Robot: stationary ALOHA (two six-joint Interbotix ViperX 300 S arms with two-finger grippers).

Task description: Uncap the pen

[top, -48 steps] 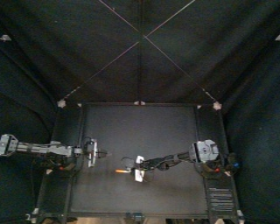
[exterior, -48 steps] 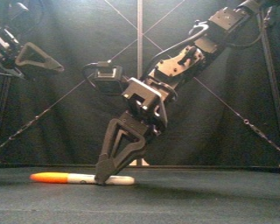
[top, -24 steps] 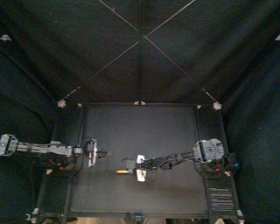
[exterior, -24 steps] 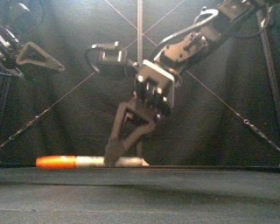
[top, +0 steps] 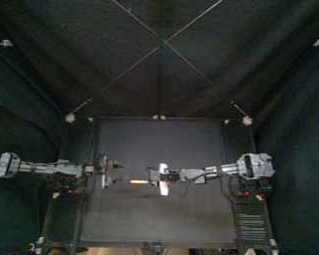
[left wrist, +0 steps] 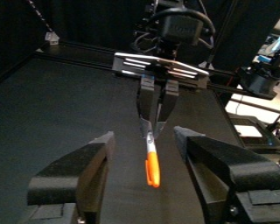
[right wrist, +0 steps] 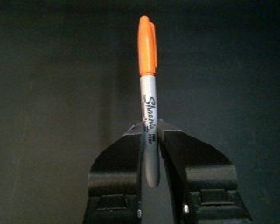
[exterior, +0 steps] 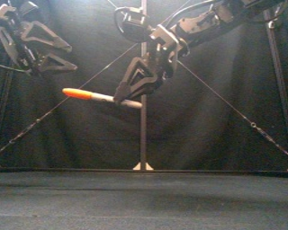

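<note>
**Top view.** The right gripper (top: pixel 159 180) is over the middle of the table (top: pixel 123 134), clamped on the pen (top: pixel 139 181). The pen extends toward the left gripper (top: pixel 107 171), which is near it but not touching. The pen is small here and its ends are hard to separate.

**Front view.** The pen (exterior: pixel 104 98) was lying on the table (exterior: pixel 144 193) one second ago and is now raised well clear of it. It is carried almost level, with the orange cap (exterior: pixel 79 92) pointing at the left gripper (exterior: pixel 66 54). The right gripper (exterior: pixel 130 97) grips the grey barrel end.

**Left wrist view.** The left gripper (left wrist: pixel 145 136) is released, its jaws spread wide. The cap (left wrist: pixel 153 168) lies in line between them with clear space on both sides. The right gripper (left wrist: pixel 154 103) holds the far end of the pen (left wrist: pixel 150 149).

**Right wrist view.** The right gripper (right wrist: pixel 149 140) is closed on the lower barrel of the pen (right wrist: pixel 146 87). The cap (right wrist: pixel 145 39) is seated and fully exposed.

**Status.** The pickup is complete and the pen is presented for handover. Remaining steps, by judgement: close the left jaws on the cap, then pull the two grippers apart along the pen axis.
</note>
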